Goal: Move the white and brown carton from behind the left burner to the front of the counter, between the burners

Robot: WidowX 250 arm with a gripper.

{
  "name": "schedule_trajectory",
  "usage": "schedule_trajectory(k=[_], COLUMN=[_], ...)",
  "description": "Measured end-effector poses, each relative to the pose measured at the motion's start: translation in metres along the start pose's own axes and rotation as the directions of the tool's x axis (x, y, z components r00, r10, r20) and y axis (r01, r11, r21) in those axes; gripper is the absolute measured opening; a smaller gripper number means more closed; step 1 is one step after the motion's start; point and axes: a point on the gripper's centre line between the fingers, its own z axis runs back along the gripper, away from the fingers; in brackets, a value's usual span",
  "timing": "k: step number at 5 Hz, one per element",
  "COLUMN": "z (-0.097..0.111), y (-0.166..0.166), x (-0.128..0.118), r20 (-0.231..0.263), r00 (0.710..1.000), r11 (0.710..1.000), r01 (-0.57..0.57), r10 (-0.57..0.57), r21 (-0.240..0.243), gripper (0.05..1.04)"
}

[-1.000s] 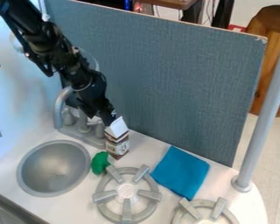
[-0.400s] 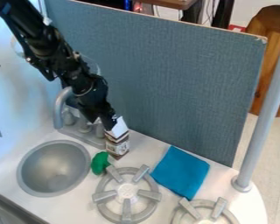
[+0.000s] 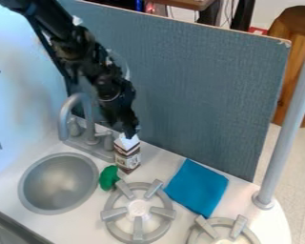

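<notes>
The arm comes into the view from the upper left and goes down on a slant, in front of the panel and above the faucet. Its lower part bends more steeply, so the gripper points almost straight down. The end of the gripper is at the top of the carton – it covers a part of the white top. How far the gripper is open, I cannot tell, and I also cannot tell if it has hold of the carton or only is very near to it.

The carton stands upright on the counter, close to the panel and just beside the base of the faucet. It has a white top and brown and white sides; its inside is hidden. The sink is a round grey bowl set in the counter, on the left side of the view, and its smooth bottom is visible.

A small green thing lies between the sink and the burner, a little in front of the carton. Whether it touches the burner is hard to say. To the right of this burner lies the blue cloth, flat on the counter. A second burner is at the bottom edge of the view, and the grey pole stands at the right – its round foot is on the counter.
</notes>
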Motion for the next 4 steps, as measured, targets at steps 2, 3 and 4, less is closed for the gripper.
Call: schedule_trajectory(k=[2,3,4], z=[-0.01,-0.015,-0.025], y=[-0.008,-0.004,-0.004], x=[0.007,0.01,0.004], r20=[-0.035,-0.044,-0.076], r00=[0.998,0.998,0.996], r11=[0.997,0.996,0.996], r01=[0.05,0.051,0.047], r10=[-0.049,-0.048,-0.041], r21=[0.057,0.078,0.076], gripper=[1.0,1.0,1.0])
